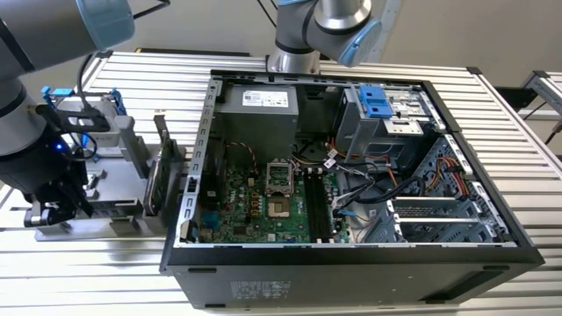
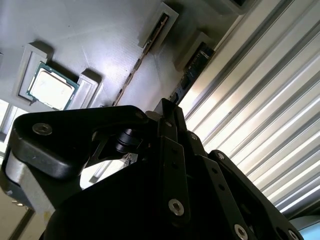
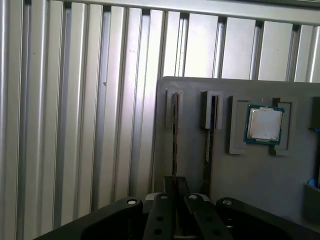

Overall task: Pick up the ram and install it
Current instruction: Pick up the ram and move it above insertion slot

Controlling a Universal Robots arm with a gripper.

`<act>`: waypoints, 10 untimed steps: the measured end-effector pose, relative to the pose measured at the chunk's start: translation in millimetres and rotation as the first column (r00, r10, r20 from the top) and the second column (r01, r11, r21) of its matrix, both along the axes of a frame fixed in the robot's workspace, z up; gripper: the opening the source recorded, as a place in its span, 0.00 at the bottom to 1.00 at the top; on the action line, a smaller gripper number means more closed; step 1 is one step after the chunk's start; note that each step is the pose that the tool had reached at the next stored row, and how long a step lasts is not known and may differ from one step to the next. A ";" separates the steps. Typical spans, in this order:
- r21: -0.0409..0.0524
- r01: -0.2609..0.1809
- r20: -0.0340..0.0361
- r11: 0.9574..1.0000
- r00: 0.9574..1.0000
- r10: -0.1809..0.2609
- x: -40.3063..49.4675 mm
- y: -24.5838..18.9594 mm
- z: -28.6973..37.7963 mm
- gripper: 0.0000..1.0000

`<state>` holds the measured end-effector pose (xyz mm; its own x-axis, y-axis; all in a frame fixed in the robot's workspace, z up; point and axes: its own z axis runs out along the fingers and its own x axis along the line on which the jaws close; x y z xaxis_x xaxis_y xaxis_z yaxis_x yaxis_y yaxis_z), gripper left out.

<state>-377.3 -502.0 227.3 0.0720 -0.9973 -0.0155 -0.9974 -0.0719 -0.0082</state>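
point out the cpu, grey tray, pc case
cpu [image 3: 264,125], first wrist view, its silver lid
grey tray [image 3: 250,175], first wrist view, bare flat face
pc case [image 1: 351,270], exterior view, black outer wall

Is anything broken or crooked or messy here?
Nothing stands out. In the first wrist view the ram and a second stick stand straight in the holder's slots, and the chip lies flat in its pocket. The open case rests on the table; nothing spilled.

Grey arm, blue joint caps, black gripper
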 end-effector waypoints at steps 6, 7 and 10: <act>0.000 0.000 0.000 1.000 1.000 0.000 0.0 0.0 5.4 0.00; 0.000 0.000 0.000 1.000 1.000 0.000 0.0 0.0 6.5 0.00; 0.000 0.000 0.000 1.000 1.000 0.000 0.0 0.0 9.9 0.00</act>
<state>-377.3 -502.0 237.2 0.0720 -0.9973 -0.0156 -0.9974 -0.0719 -0.0082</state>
